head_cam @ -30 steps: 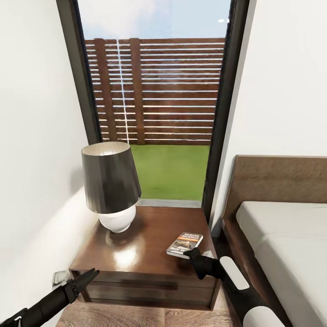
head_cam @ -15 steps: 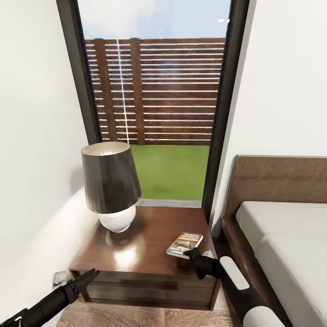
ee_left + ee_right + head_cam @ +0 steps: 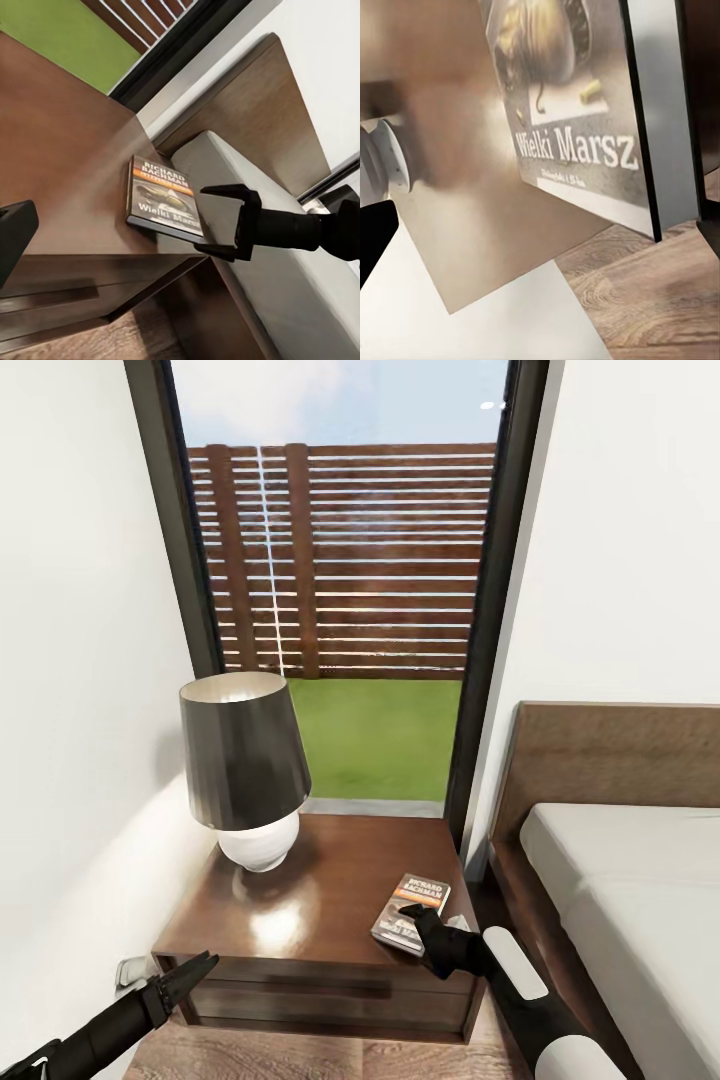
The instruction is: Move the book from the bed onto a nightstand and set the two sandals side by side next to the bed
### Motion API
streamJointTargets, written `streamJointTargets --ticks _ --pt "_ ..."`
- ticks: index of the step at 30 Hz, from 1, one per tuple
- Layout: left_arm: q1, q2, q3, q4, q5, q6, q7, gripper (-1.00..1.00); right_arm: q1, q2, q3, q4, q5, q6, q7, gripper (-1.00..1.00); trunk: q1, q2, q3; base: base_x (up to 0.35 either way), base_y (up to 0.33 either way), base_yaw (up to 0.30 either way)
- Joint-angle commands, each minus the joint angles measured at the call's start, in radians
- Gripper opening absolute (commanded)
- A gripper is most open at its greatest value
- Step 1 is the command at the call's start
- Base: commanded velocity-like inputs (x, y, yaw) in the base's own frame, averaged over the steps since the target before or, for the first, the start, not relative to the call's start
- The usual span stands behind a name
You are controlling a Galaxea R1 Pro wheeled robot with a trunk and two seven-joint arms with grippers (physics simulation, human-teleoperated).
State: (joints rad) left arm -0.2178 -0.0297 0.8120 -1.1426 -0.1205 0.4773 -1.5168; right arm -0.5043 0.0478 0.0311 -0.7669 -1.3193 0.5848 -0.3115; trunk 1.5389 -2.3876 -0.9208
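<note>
Book point(image 3: 411, 910) had turned since half second ago, spine now more along nightstand's right edge, lying flat. Bed point(image 3: 640, 880) stood right of nightstand point(image 3: 300, 920). Lamp point(image 3: 245, 765) sat at nightstand's back left. Right gripper point(image 3: 221, 223) fingers spread wide, straddling book's near edge. Left gripper point(image 3: 190, 972) hovered before drawer front, fingers spread wide, empty.
</note>
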Motion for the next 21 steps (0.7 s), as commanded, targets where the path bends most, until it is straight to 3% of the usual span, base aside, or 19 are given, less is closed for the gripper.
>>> streamJointTargets --ticks 1,5,21 --pt "-0.002 -0.001 0.004 -0.001 -0.011 0.011 -0.008 1.0 0.0 0.0 0.001 -0.002 -0.011 0.0 -0.01 1.0 0.0 0.0 -0.001 0.0 0.0 0.0" --pt "-0.002 -0.001 0.004 0.0 -0.011 0.01 -0.006 1.0 0.0 0.0 0.001 -0.002 -0.011 0.0 -0.009 1.0 0.0 0.0 -0.001 0.0 0.0 0.0" --pt "-0.002 0.003 0.002 0.016 -0.01 0.011 -0.006 1.0 0.0 0.0 0.001 -0.002 -0.011 0.0 -0.008 1.0 -0.062 0.112 0.049 0.0 0.0 0.0"
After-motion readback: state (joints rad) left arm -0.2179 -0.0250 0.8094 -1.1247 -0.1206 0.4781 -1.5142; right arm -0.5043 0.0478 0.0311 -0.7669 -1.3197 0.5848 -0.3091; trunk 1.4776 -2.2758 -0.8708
